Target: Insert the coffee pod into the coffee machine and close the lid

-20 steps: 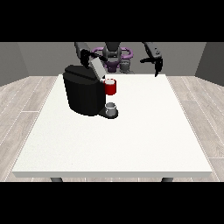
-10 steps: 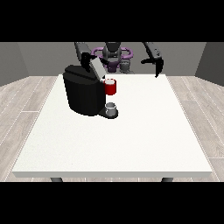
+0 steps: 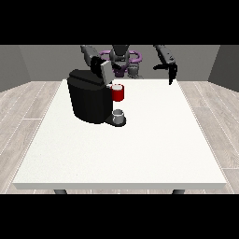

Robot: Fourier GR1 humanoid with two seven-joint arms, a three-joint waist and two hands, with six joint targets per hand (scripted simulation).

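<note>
Black coffee machine (image 3: 89, 95) sits on white tabletop (image 3: 121, 149) at left-rear, lid (image 3: 105, 71) raised, a red thing at the machine (image 3: 118, 93) at its front, and a grey thing (image 3: 119, 116) on the base below it, can't tell if that's the pod. Hand at the view's left (image 3: 97, 62) is up behind the lid, fingers state can't tell. Hand at the view's right (image 3: 171, 72) hangs over tabletop's rear right edge, well apart from machine, fingers pointing down and relaxed, holding nothing.
</note>
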